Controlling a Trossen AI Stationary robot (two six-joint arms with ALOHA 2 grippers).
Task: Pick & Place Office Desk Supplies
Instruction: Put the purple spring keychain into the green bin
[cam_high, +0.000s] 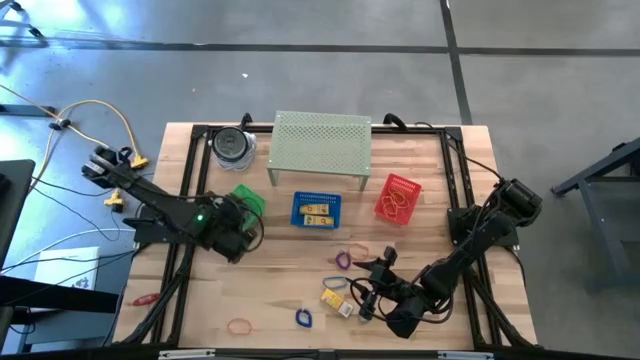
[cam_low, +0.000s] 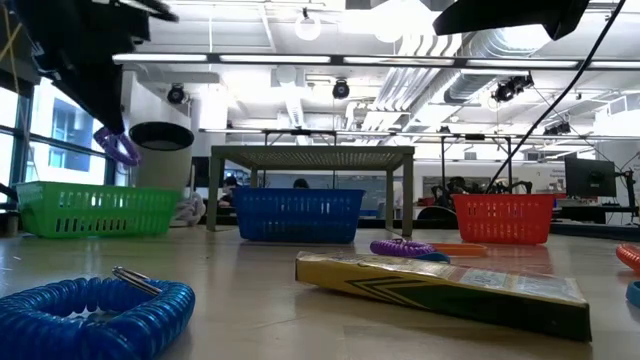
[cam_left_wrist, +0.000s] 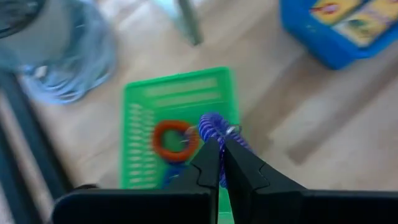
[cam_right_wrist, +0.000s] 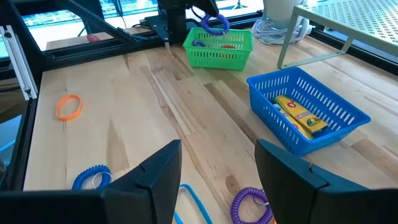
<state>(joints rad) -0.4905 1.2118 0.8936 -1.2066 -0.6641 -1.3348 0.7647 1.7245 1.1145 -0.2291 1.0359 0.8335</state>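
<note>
My left gripper (cam_left_wrist: 221, 144) is shut on a purple coil loop (cam_left_wrist: 216, 127) and hangs above the green basket (cam_left_wrist: 140, 102) at the table's left. An orange coil loop (cam_left_wrist: 171, 138) lies in that basket. The low view shows the purple loop (cam_low: 118, 147) dangling above the green basket (cam_low: 95, 208). Near the table's front right, my right gripper (cam_right_wrist: 217, 177) stands open over bare wood. Close by lie a purple loop (cam_right_wrist: 252, 202), a blue coil loop (cam_right_wrist: 92, 177) and an orange band (cam_right_wrist: 68, 106). My left gripper pinches the purple coil loop between its two fingers at one side of the loop (cam_left_wrist: 219, 132). The fingers slant downward from the table's left. The loop hangs below the fingertips (cam_low: 118, 147), lifted clear of the table and above the green basket.
A pale mesh shelf (cam_high: 322, 145) stands at the back middle. In front of it are a blue basket (cam_high: 316, 210) with yellow boxes and a red basket (cam_high: 397, 197) with bands. A yellow box, a blue loop (cam_high: 304, 318) and an orange band (cam_high: 240, 325) lie near the front.
</note>
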